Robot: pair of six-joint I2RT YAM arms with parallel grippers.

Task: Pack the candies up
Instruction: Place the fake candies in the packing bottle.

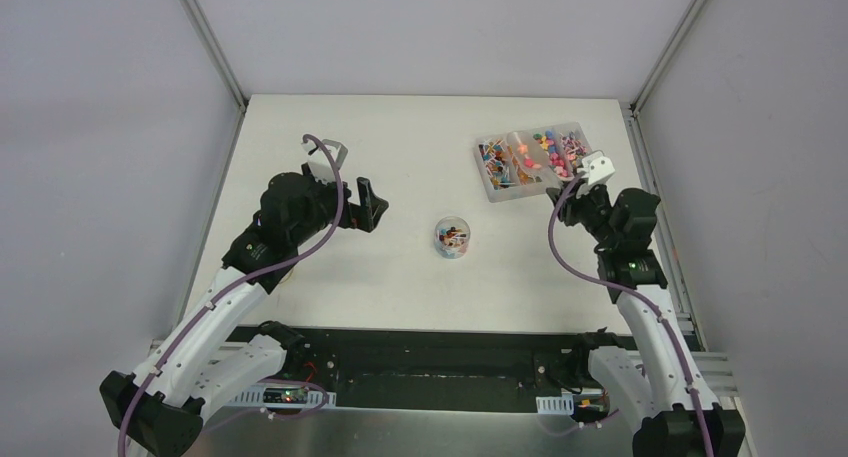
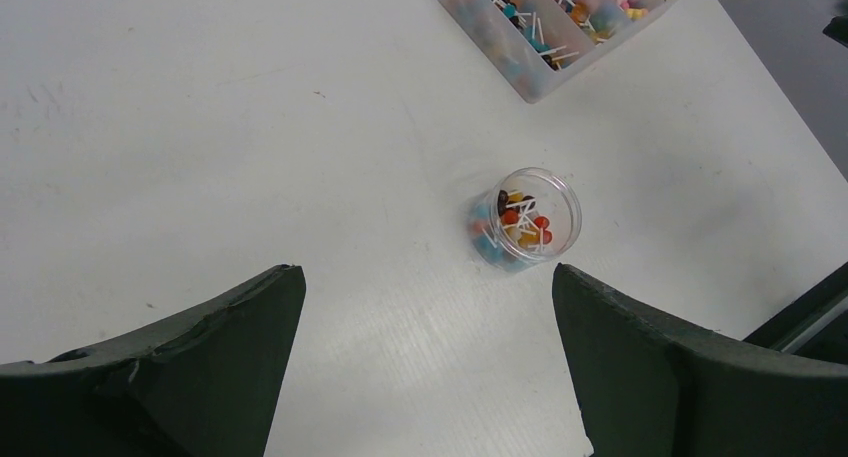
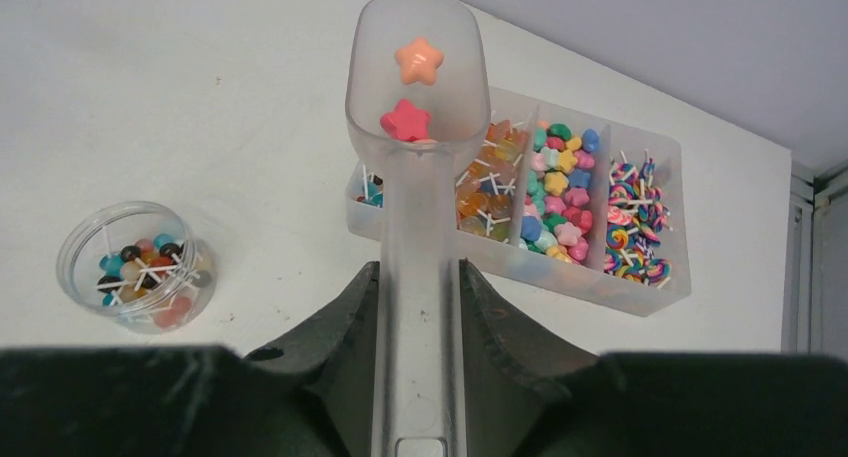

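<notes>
My right gripper (image 3: pixel 417 295) has the clear plastic scoop (image 3: pixel 445 37) pinched narrow by its handle, level so the three candies (image 3: pixel 418 60) out front don't spill. The round clear jar (image 3: pixel 135 267) sits near the middle of the table, and my left gripper (image 2: pixel 428 317) hangs wide open, empty.

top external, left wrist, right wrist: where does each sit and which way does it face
top external: above, behind the robot, facing down on the white table; left arm and right arm show
left wrist: faces down past the open left tool at the small round clear jar
right wrist: faces along the right tool, shut on the clear plastic scoop, toward the clear compartment tray
shared: all three show jar and tray
</notes>
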